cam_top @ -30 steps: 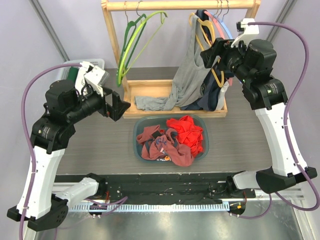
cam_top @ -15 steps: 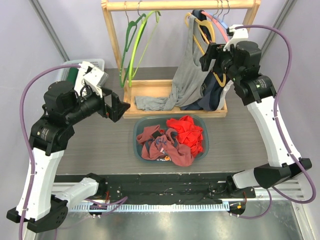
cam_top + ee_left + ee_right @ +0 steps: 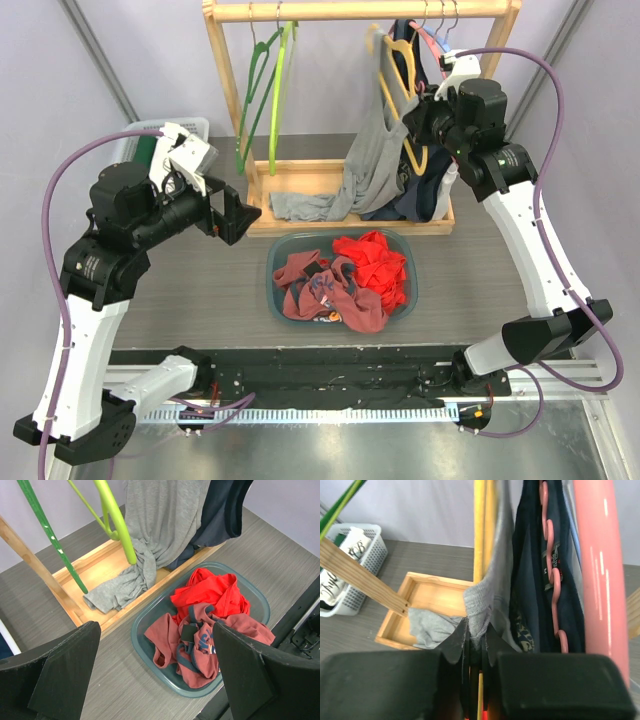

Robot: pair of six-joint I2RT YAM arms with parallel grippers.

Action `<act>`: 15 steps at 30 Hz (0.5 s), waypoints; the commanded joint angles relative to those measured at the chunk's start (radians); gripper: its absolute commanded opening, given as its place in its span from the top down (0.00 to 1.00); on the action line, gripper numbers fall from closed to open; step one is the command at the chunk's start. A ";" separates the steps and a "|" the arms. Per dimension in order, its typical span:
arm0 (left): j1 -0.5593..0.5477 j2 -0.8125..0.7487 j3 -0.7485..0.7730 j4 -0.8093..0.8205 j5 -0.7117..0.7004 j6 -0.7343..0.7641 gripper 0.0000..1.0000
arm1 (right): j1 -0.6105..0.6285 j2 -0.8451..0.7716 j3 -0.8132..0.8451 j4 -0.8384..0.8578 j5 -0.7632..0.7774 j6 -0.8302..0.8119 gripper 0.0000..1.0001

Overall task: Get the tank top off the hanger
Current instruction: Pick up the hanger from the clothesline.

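Note:
The grey tank top [image 3: 368,165] hangs from a yellow hanger [image 3: 401,62] on the wooden rail, and its lower end lies bunched in the rack's wooden base tray. High at the right of the rack, my right gripper [image 3: 414,114] is shut on the top's grey strap [image 3: 481,605], pinching it beside the yellow hanger [image 3: 479,530]. My left gripper [image 3: 238,214] hovers open over the table left of the basin. In its wrist view the left gripper [image 3: 157,652] holds nothing, and the tank top [image 3: 160,520] shows ahead of it.
A teal basin [image 3: 273,272] of red and pink clothes sits mid-table. Green hangers [image 3: 262,90] hang on the rail's left side. Navy garments [image 3: 532,570] on a pink hanger [image 3: 597,570] hang right of the tank top. A white basket [image 3: 150,135] stands at the far left.
My right gripper moved left and down to the yellow hanger and closed on the grey strap. The green hangers swung slightly. The left arm stayed still.

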 commanded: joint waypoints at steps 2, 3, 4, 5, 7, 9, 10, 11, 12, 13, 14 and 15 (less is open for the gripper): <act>0.005 -0.010 0.000 0.026 0.021 0.001 0.00 | 0.004 -0.008 0.023 0.113 -0.058 -0.014 0.99; 0.003 -0.010 0.001 0.026 0.021 0.001 0.00 | 0.010 -0.006 0.027 0.130 -0.060 -0.020 0.99; 0.003 -0.007 0.001 0.026 0.021 0.001 0.00 | 0.014 -0.003 0.032 0.138 -0.062 -0.029 0.99; 0.005 -0.006 0.000 0.025 0.021 -0.001 0.00 | 0.033 0.000 0.036 0.147 -0.059 -0.040 0.99; 0.003 -0.006 0.001 0.025 0.019 0.003 0.00 | 0.056 0.004 0.053 0.171 -0.046 -0.083 0.99; 0.003 -0.006 0.004 0.025 0.017 0.003 0.00 | 0.100 0.018 0.098 0.173 0.000 -0.133 0.99; 0.003 -0.004 0.004 0.025 0.017 0.003 0.00 | 0.117 0.035 0.116 0.168 0.041 -0.152 0.99; 0.005 -0.004 0.004 0.025 0.017 0.004 0.00 | 0.134 0.047 0.136 0.162 0.085 -0.176 0.99; 0.005 -0.006 0.007 0.025 0.017 0.004 0.00 | 0.163 0.055 0.170 0.161 0.110 -0.210 0.99; 0.003 -0.004 0.009 0.023 0.016 0.006 0.00 | 0.174 0.072 0.187 0.161 0.128 -0.221 0.99; 0.005 -0.006 0.010 0.023 0.016 0.006 0.00 | 0.179 0.078 0.201 0.159 0.138 -0.226 0.99; 0.003 -0.004 0.011 0.023 0.014 0.006 0.00 | 0.185 0.081 0.220 0.161 0.145 -0.226 0.99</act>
